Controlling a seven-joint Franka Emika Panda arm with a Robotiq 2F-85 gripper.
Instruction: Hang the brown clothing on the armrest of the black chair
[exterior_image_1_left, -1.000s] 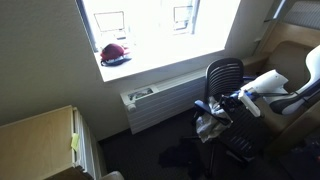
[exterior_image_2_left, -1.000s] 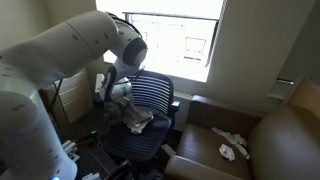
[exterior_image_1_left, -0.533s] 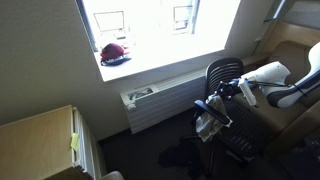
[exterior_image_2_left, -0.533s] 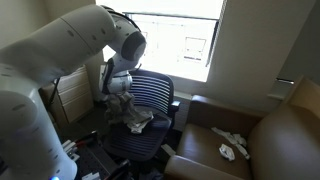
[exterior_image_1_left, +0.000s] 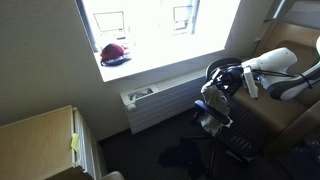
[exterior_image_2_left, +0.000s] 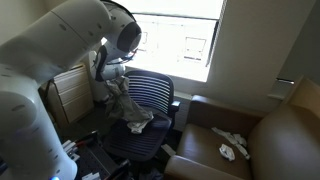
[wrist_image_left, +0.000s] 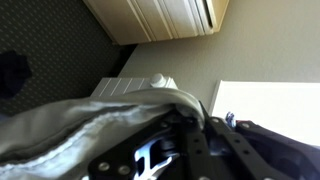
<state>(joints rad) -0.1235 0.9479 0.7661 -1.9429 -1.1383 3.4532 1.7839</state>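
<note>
One gripper was clamped on the brown clothing, which hung pale and crumpled from the jaws down to the seat of the black chair. That chair stood on dark carpet near a radiator under a bright window. A red cap on the sill appeared in an exterior view.

Hard daylight from the blown-out window around 12 o'clock in both exterior views, room dim, floor near black toward 6 o'clock, wrist view soft, close cloth blurred at 7 o'clock.
</note>
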